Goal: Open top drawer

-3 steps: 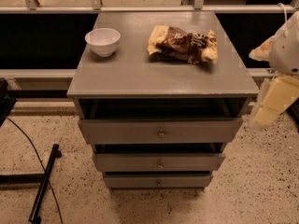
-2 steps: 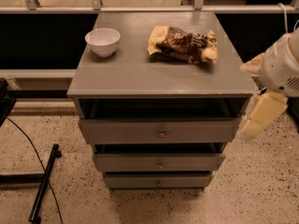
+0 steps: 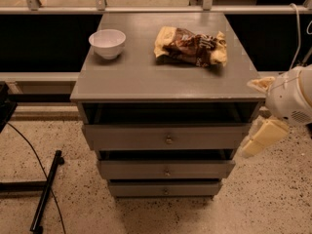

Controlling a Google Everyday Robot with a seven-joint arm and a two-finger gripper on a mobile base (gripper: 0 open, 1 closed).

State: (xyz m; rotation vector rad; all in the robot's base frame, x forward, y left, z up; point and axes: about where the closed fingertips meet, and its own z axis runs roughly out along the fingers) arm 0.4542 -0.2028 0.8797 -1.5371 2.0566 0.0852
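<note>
Move hand point(image 3: 265, 136), now just beside top drawer point(image 3: 122, 136), gripper fully open, onto brass knob point(image 3: 168, 140); pull straight out.

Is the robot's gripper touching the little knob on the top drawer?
No, the gripper hangs off the cabinet's right side, well apart from the knob at the middle of the top drawer.

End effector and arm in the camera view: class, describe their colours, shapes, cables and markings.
The end effector, at the right beside the top drawer, is cream-yellow and blocky. The arm above it is a rounded white housing; no markings show. A pale cable rises behind it.
</note>
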